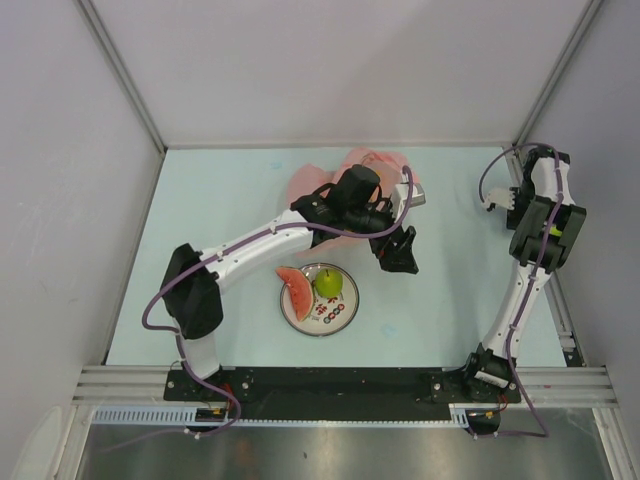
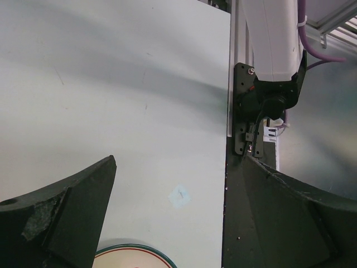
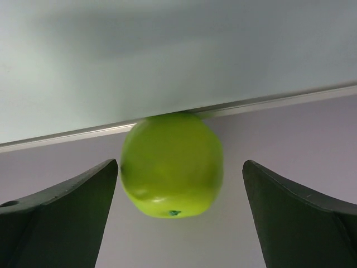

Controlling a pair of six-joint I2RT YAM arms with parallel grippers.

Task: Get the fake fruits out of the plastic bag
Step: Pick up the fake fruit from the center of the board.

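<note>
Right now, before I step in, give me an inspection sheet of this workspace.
Surface: pale table, one faint smudge.
Job's things: pink plastic bag at the far side, partly under the left arm; watermelon slice and green pear on the plate; green apple between the jaws of the right pincer, gaps either side.
Clutter: nothing seen beyond the plate.
Grippers: left pincer open, empty; right pincer open.
Cables: purple cables along both arms.
Surroundings: grey walls, metal rail at the near edge.

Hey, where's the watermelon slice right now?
In the top view, the watermelon slice lies on the left half of the plate, right beside the green pear, just on the near side of the left arm's forearm.
</note>
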